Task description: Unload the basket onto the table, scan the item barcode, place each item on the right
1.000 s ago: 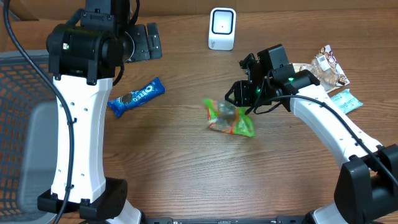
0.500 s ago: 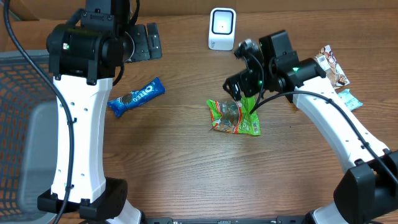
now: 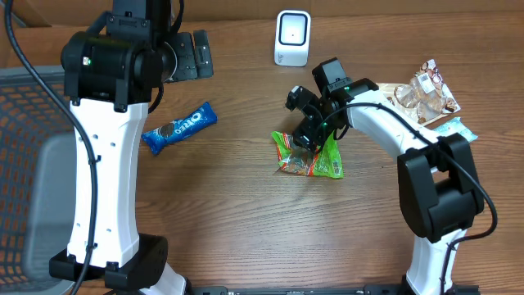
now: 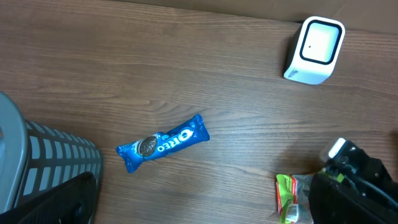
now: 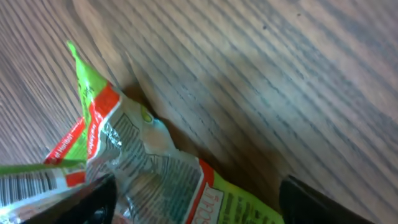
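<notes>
at centre frame, the right fingers [image 3: 304,129] stand spread over the green packet [image 3: 318,162]. upper left, the left fingers [image 3: 201,51] gape empty.

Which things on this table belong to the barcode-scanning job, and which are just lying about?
Part of the job:
green snack packet
white scanner
right gripper, above the packet

Just lying about:
blue Oreo pack
other snack packets at the right edge
grey basket
</notes>
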Robot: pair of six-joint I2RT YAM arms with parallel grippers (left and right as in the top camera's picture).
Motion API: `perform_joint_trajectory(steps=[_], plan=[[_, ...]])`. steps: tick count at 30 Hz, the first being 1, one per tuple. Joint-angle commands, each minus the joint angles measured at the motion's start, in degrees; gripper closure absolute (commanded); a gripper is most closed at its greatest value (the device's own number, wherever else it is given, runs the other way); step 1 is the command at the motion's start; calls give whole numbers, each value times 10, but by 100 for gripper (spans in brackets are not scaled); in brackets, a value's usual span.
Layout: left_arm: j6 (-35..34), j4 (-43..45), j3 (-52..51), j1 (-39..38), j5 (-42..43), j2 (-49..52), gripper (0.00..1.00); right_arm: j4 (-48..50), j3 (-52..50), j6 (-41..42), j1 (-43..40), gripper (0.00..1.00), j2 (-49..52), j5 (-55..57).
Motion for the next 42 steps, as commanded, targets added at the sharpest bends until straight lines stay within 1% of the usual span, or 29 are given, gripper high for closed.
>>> perform_joint_trajectory(steps=[1,5,7,8,10,11,12,13,14,15,16,17,19,20,22,23,24,26,27,28,29,30,31,32,33,34,37,39,42], plan=[[11,2,-1,0,-8,1,0,-9,3,-39,-9,26,29,2],[11,2,-1,0,-8,1,0,-38,3,-39,-11,37,41,-2],[11,2,-1,0,-8,1,0,-60,3,-39,-11,44,43,-12],[11,2,-1,0,-8,1,0,-70,3,-38,-11,50,43,-16],[11,2,-1,0,-8,1,0,-84,3,-28,-11,70,43,-22],[11,2,-1,0,-8,1,0,-84,3,-1,-11,84,43,-25],[11,2,-1,0,-8,1,0,-80,3,26,-11,93,43,-28],[11,2,-1,0,-8,1,0,-73,3,61,-11,96,42,-36],[11,2,-1,0,-8,1,0,-63,3,100,-11,96,42,-44],[11,2,-1,0,-8,1,0,-47,4,172,-11,96,42,-56],[11,2,-1,0,-8,1,0,-40,6,221,-11,96,42,-64],[11,2,-1,0,-7,1,0,-32,9,289,-11,96,42,-69],[11,2,-1,0,-8,1,0,-40,16,377,-12,96,42,-48],[11,2,-1,0,-8,1,0,-57,22,469,-15,96,42,-32],[11,2,-1,0,-8,1,0,-79,29,602,-24,96,42,-44],[11,2,-1,0,-7,1,0,-78,28,652,-30,96,42,-69],[11,2,-1,0,-8,1,0,-74,28,681,-34,96,42,-102],[11,2,-1,0,-8,1,0,-53,28,684,-38,96,42,-145],[11,2,-1,0,-8,1,0,-42,28,677,-38,92,42,-151],[11,2,-1,0,-8,1,0,-34,28,655,-38,72,42,-154],[11,2,-1,0,-8,1,0,-26,28,620,-38,55,42,-161],[11,2,-1,0,-8,1,0,-20,28,582,-38,34,42,-162],[11,2,-1,0,-8,1,0,-17,28,551,-38,19,42,-161],[11,2,-1,0,-7,1,0,-13,28,525,-38,9,42,-161],[11,2,-1,0,-7,1,0,-9,28,499,-38,3,42,-161],[11,2,-1,0,-8,1,0,-6,28,484,-38,1,42,-160],[11,2,-1,0,-8,1,0,12,26,459,-38,0,42,-149],[11,2,-1,0,-8,1,1,30,18,459,-32,0,43,-138],[11,2,-1,0,-8,1,0,43,7,484,-19,0,51,-140]])
